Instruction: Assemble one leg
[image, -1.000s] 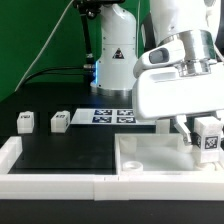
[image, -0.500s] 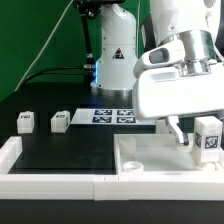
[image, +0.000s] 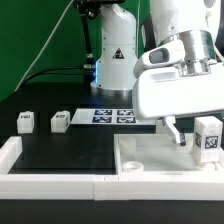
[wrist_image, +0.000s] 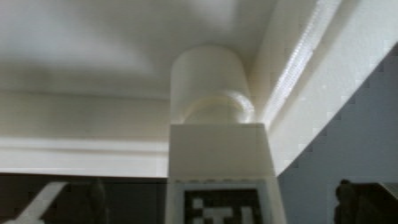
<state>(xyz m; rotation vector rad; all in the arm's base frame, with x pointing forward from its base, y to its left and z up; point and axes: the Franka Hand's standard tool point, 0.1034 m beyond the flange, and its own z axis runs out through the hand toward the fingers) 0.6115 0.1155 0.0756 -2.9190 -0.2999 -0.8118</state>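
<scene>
A leg (image: 208, 136), a white peg with a black-and-white tag, stands upright on the large white panel (image: 150, 156) at the exterior view's right. My gripper (image: 198, 132) is open around it. One finger (image: 178, 132) stands apart from the leg's left side; the other is hidden. In the wrist view the leg (wrist_image: 217, 120) fills the middle, and the dark fingertips (wrist_image: 50, 206) sit wide apart on either side without touching it. Two more legs (image: 25, 121) (image: 59, 121) lie on the black table at the exterior view's left.
The marker board (image: 108, 116) lies at the back of the table. A white raised rim (image: 60, 183) runs along the front edge and left corner. The robot's base (image: 115, 60) stands behind the board.
The visible finger has moved away from the leg toward the exterior view's left. The jaws have opened and let go of the leg, which stays standing on the panel.
</scene>
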